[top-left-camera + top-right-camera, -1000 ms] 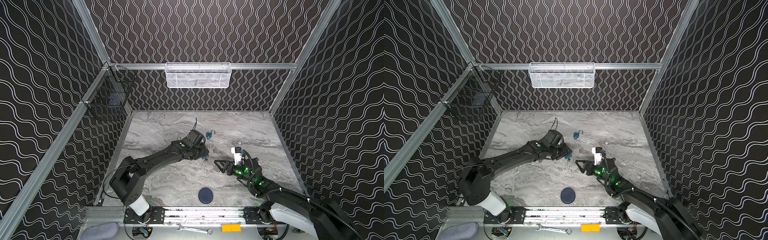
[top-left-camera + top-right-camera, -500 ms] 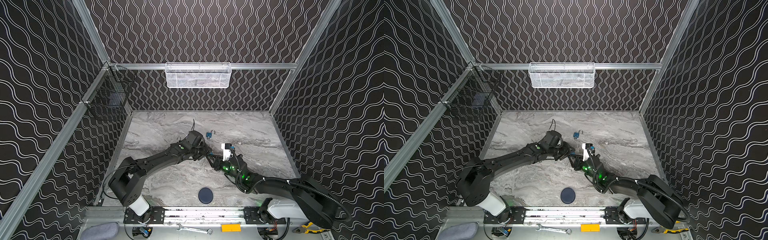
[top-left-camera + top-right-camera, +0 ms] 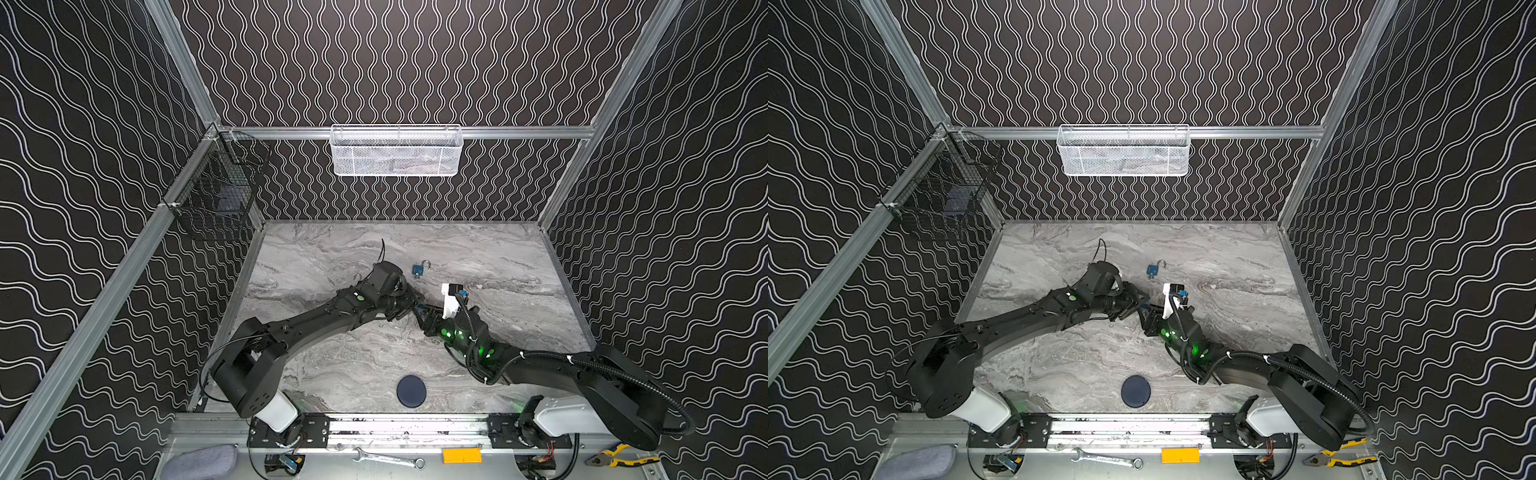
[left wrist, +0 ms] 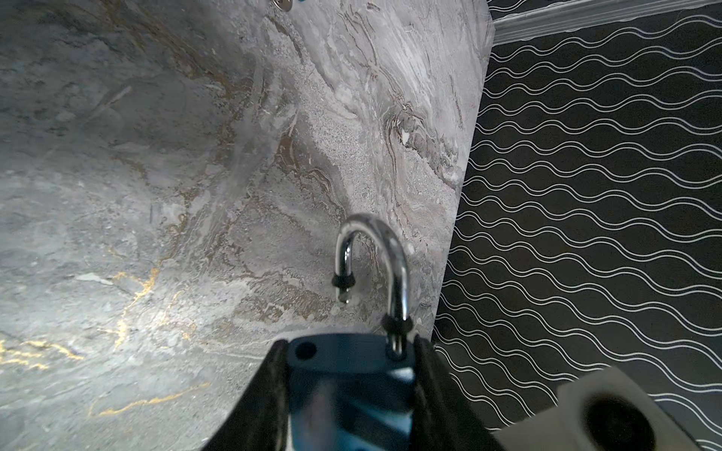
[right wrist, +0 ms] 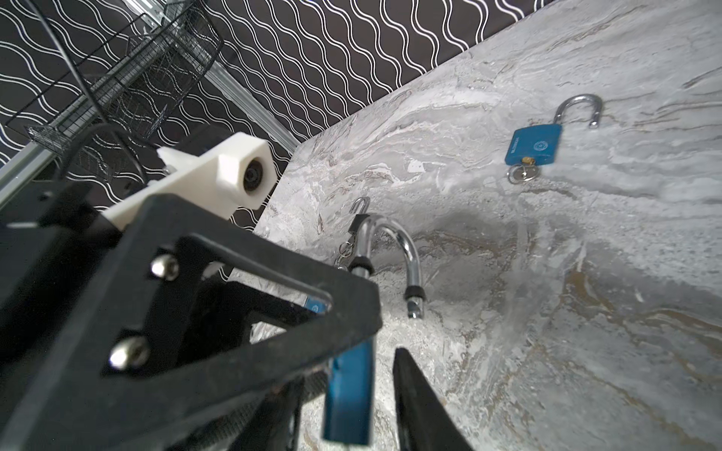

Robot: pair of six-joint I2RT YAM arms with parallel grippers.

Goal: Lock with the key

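- Right gripper (image 3: 427, 319) is arriving from the right side of the table (image 3: 498, 266), jaws narrowing on the way, and is now meeting the left gripper (image 3: 414, 305) near the middle.
- Left gripper is clamping a blue padlock (image 4: 344, 384) by the sides of its body, exactly as a second ago.
- Its shackle (image 4: 385, 250) is standing open, with one leg out of the body.
- Right gripper is sitting at the padlock's lower end, one finger (image 5: 414, 402) showing just beside the blue body; whether it is gripping anything, I cannot tell.
- Second padlock (image 5: 533, 145) is lying flat farther back on the table, shackle open, a key (image 5: 522, 175) sticking in its base.
- Any key in the held padlock is staying hidden.
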